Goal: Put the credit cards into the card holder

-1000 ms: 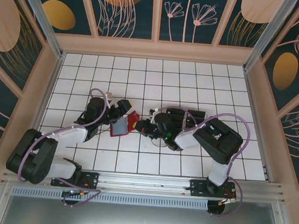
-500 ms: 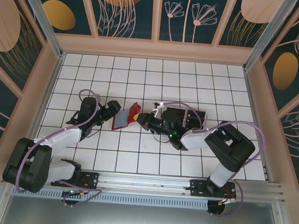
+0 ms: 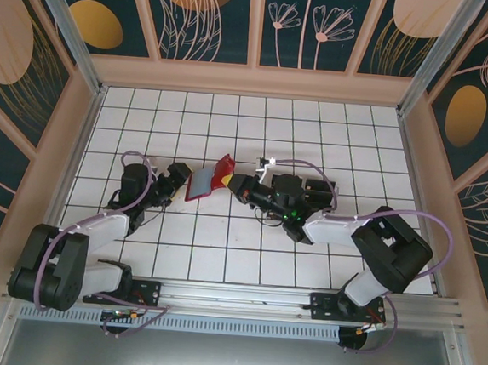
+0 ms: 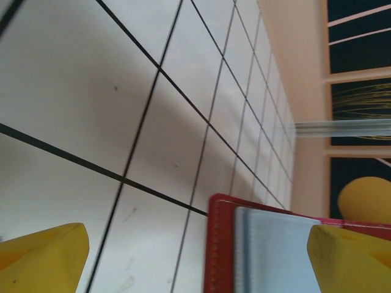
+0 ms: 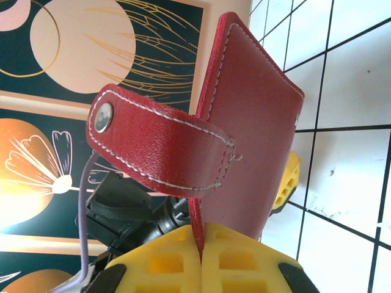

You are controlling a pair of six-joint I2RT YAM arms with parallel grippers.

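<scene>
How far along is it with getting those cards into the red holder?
Done: the card holder stands open. In hand: the right gripper pinches its cover, jaws shut, while the left gripper sits at the other edge, jaws open. Left: the pale pocket holds no dark card that I can see, so the loading itself seems not yet begun.

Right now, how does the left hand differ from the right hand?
The left hand is open and grips nothing; the right hand is shut on the edge of the red card holder. The left hand faces its inner side, the right hand its outer cover. Both have yellow fingers.
</scene>
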